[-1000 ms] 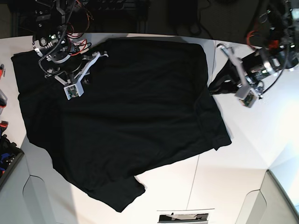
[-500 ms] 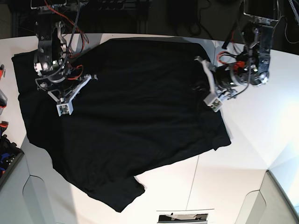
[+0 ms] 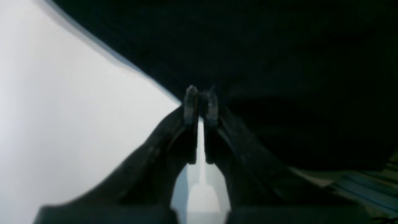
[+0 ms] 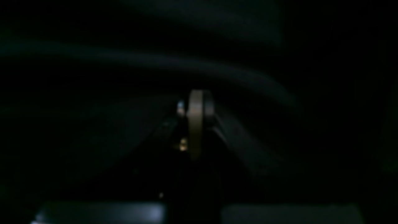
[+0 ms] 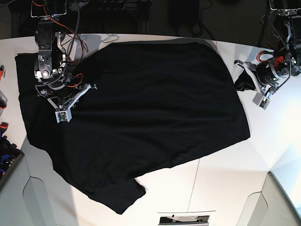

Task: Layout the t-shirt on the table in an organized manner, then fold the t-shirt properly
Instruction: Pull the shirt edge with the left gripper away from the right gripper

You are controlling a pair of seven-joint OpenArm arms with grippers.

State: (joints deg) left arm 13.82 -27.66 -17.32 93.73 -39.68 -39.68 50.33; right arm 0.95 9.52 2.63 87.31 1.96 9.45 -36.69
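Both claws closed: left claw [image 3: 201, 104] pinching t-shirt [image 5: 136, 113] edge; right claw [image 4: 195, 107] over cloth.

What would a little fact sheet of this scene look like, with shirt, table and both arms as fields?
shirt: black t-shirt, spread mostly flat, plain side up, lower corner reaching the near edge
table: white table, thin dark seam visible
left gripper: at the shirt's side edge, jaws shut on a pinch of t-shirt pulled outward
right gripper: over the shirt near the opposite side, jaws shut; whether it holds cloth cannot be told
print: not visible
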